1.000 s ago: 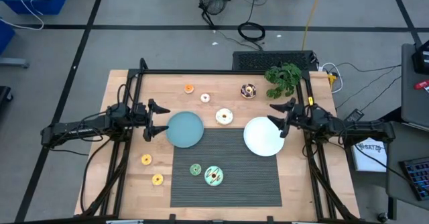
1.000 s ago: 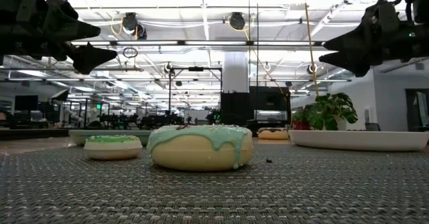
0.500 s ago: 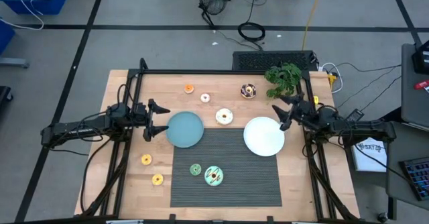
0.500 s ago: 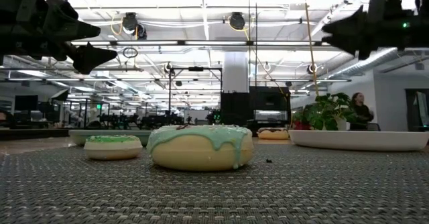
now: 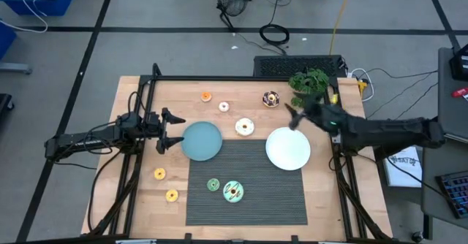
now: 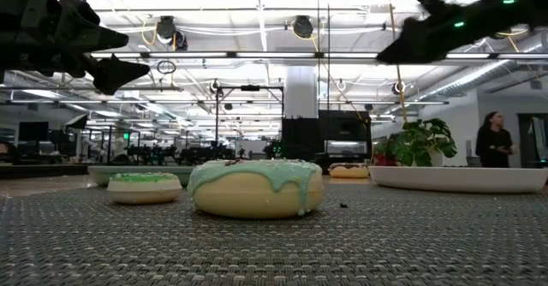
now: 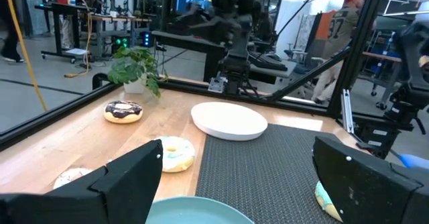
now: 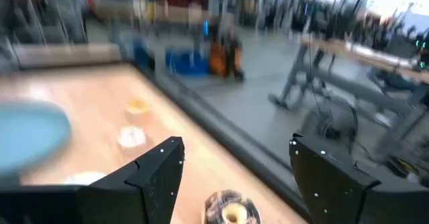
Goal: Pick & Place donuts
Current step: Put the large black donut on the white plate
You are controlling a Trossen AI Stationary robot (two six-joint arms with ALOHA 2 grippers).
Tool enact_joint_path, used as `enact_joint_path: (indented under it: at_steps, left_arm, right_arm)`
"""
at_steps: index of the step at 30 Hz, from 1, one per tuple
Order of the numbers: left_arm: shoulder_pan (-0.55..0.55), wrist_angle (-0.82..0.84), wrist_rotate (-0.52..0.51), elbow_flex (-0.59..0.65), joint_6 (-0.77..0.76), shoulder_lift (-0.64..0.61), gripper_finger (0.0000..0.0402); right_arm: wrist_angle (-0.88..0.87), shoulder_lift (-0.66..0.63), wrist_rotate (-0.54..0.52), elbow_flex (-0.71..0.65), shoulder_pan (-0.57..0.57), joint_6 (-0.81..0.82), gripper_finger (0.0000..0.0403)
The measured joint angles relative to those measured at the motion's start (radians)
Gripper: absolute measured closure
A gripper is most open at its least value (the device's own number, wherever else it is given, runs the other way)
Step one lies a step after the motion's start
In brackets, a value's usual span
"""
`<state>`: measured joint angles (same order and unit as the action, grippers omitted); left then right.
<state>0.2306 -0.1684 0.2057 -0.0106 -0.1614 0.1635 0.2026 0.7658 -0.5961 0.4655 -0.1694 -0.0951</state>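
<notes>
Right gripper (image 5: 291, 115): dark two-finger tool on the right arm, raised above the wooden table's far right part, between the chocolate-iced donut (image 5: 271, 98) and the round white plate (image 5: 288, 148). Fingers parted, nothing between them. The right wrist view looks out across the table, with that brown donut (image 8: 226, 211) low in the frame between the fingers, so it reads as the likely next pick; this is a judgement only.

Left gripper (image 5: 172, 129): dark two-finger tool, fully spread, empty, waiting beside the near-left edge of the round teal plate (image 5: 201, 141).

Donuts, eight small toy rings, all lying flat, none yet on either plate:
- orange-iced (image 5: 206, 96) and small white-iced (image 5: 224, 107), on bare wood at the far side;
- chocolate-iced, far side, near the potted green plant (image 5: 308, 85);
- pale cream-iced (image 5: 245, 127), on wood between the two plates;
- two yellow-iced (image 5: 159, 174) (image 5: 172, 196), on wood at the near left;
- green-iced (image 5: 213, 185) and larger mint-iced (image 5: 233, 191), touching or nearly so, on the mat.

Plates sit side by side in mid-table, one near each arm, presumably as drop-off points.

Surface: light wooden tabletop (image 5: 139, 207) inside a black metal frame, with a dark grey woven mat (image 5: 270, 200) over its near centre.

Room: grey concrete floor, cables, open workshop with ceiling lights; a person (image 6: 495, 139) stands well behind the table.
</notes>
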Motion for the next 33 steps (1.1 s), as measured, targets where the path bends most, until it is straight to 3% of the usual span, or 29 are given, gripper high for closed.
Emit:
enact_joint_path:
  at_steps: [8, 15, 20, 30, 33]
  left_arm:
    - [0.0, -0.002, -0.007, 0.0, 0.0, 0.0, 0.0023]
    - [0.0, -0.01, -0.014, 0.0, 0.0, 0.0, 0.0023]
    - [0.0, -0.01, -0.024, 0.0, 0.0, 0.0, 0.0023]
    - [0.0, -0.01, -0.024, 0.0, 0.0, 0.0, 0.0023]
    - [0.0, -0.01, -0.024, 0.0, 0.0, 0.0, 0.0023]
  right_arm:
    - [-0.21, 0.46, 0.134, 0.312, -0.224, 0.014, 0.0151]
    - [-0.295, 0.734, 0.441, 0.431, -0.452, 0.094, 0.0151]
    - [-0.286, 0.82, 0.546, 0.439, -0.504, 0.118, 0.0151]
    - [-0.34, 0.835, 0.542, 0.44, -0.465, 0.112, 0.0151]
    - [-0.385, 0.836, 0.485, 0.44, -0.447, 0.102, 0.0151]
